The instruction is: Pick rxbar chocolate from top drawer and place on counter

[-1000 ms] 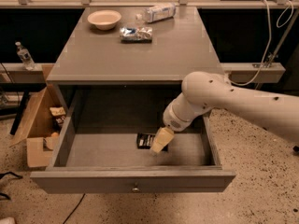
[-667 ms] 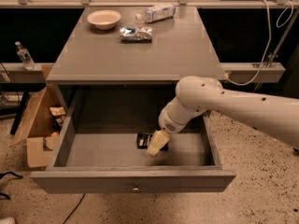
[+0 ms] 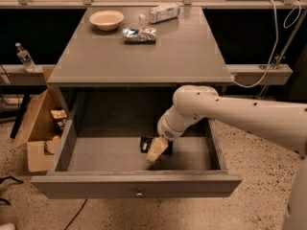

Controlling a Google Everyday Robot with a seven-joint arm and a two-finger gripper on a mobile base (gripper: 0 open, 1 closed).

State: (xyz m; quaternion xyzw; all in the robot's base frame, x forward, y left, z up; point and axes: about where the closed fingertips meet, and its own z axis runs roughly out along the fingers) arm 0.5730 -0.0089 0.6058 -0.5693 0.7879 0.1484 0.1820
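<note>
Down inside the open top drawer, the cream-coloured tool hangs low over the grey floor of the box, a little right of its middle and nearer the front panel than the back. It points downward and toward the front left. Whether it is open or closed cannot be told from this angle, and nothing shows it has hold of anything. The rxbar chocolate lies flat on the drawer floor directly behind and beneath the tool. Its black wrapper shows on either side, and the tool covers its middle. Whether the two are touching cannot be told.

The white arm comes in from the right edge, crosses above the drawer's right wall and bends down at a rounded joint just under the front lip of the surface. A small round knob sits at the centre of the drawer's front panel.

On the surface, toward its far edge, a pale bowl stands at the left and a clear plastic bottle lies on its side to the right of it. A crinkled silver-blue foil packet lies just in front of them, between the two.

Left of the cabinet, an open cardboard box sits on the speckled floor. A small water bottle stands upright on a ledge above it.
</note>
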